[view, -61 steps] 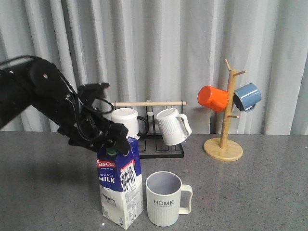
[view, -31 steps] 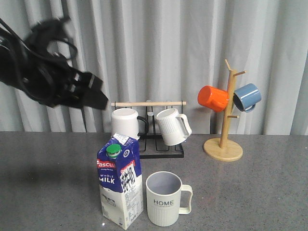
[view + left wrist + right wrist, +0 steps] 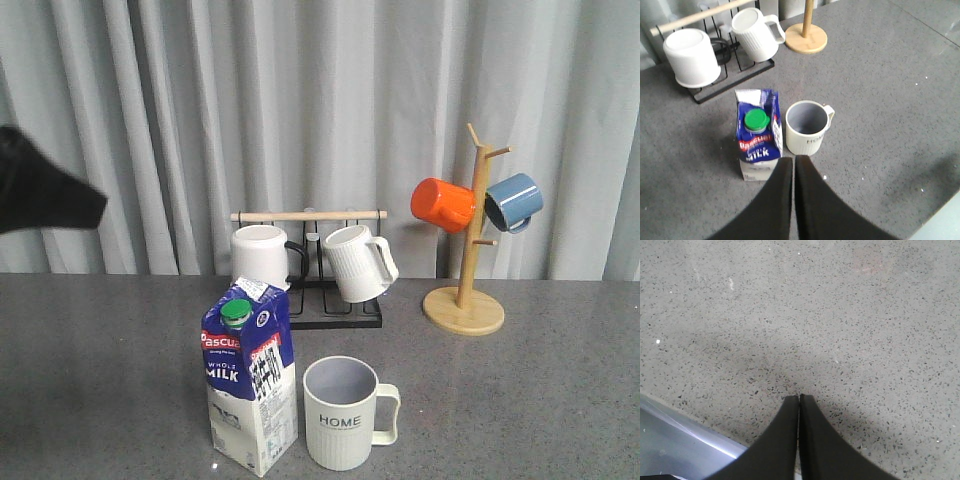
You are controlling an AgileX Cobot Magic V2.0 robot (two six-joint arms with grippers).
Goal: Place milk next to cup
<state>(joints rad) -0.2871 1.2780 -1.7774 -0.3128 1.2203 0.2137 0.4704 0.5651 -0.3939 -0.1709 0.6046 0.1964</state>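
Observation:
The blue and white milk carton (image 3: 248, 380) with a green cap stands upright on the grey table, right beside the cream "HOME" cup (image 3: 345, 412), on the cup's left with a small gap. Both also show in the left wrist view, the milk (image 3: 758, 135) and the cup (image 3: 806, 127). My left gripper (image 3: 793, 161) is shut and empty, high above and in front of them; only a black tip of the left arm (image 3: 45, 195) shows at the front view's left edge. My right gripper (image 3: 799, 397) is shut and empty over bare table.
A black rack (image 3: 310, 300) with a wooden bar holds a plain white mug (image 3: 260, 253) and a white ribbed mug (image 3: 355, 262) behind the milk. A wooden mug tree (image 3: 465, 290) with an orange mug (image 3: 442, 204) and a blue mug (image 3: 513, 201) stands back right. A table edge (image 3: 685, 435) shows in the right wrist view.
My left gripper has let go of the milk's top and risen up and to the left, almost out of the front view. The milk stays standing beside the cup.

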